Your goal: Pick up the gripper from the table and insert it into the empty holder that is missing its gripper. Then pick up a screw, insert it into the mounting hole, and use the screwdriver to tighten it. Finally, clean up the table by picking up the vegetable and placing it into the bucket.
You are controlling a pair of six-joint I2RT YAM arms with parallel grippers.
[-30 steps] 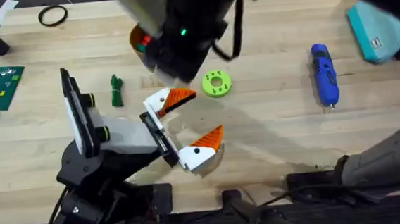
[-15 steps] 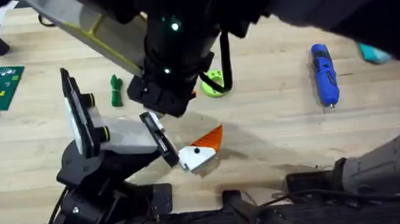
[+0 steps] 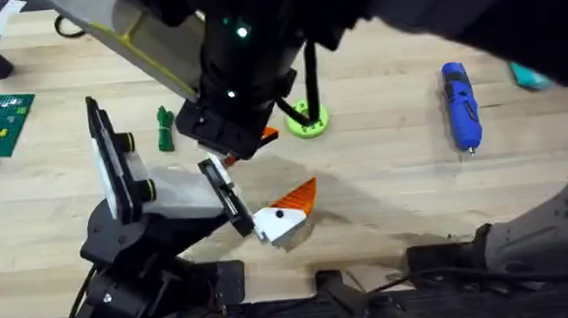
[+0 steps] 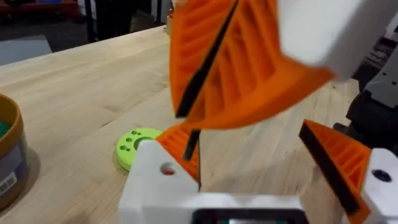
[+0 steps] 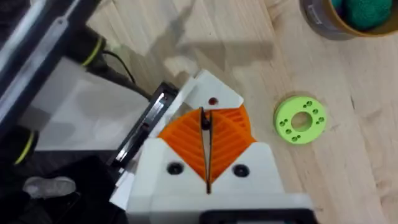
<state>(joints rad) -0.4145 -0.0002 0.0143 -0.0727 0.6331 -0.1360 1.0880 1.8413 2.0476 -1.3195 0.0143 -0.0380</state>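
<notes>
- Overhead, at the left of the table (image 3: 395, 171), the vegetable (image 3: 165, 128) lies by itself, well clear of the work. It looks light and knobbly, and a pinch across its slim middle should hold it.
- Just right of it sits the holder (image 3: 171, 192) on the left arm, black rail plate facing the table's middle. A twin finger block (image 3: 286, 211) is already mounted at the near end of the rail. That left hand is open.
- At the rail's far end is the gripper (image 3: 267, 135), its orange tip peeking out from under the dark right arm that reaches across.
- In the right wrist view, the right gripper (image 5: 204, 134) has its ribbed pads pressed together to a thin seam. It is closed on nothing, above the orange wedge of the gripper, with the white body jutting out beside the rail.
- The part looks like stiff, light plastic. The ribbed wedge offers friction, though its taper could let it squirm or twist, so the flat white body would be the surer hold while seating.
- Farther right, a lime green disc (image 3: 314, 125) lies half under the arm.
- The bucket (image 5: 323, 22) stands beyond the disc in the right wrist view.
- At the far right, the screwdriver (image 3: 460, 105) lies untouched.
</notes>
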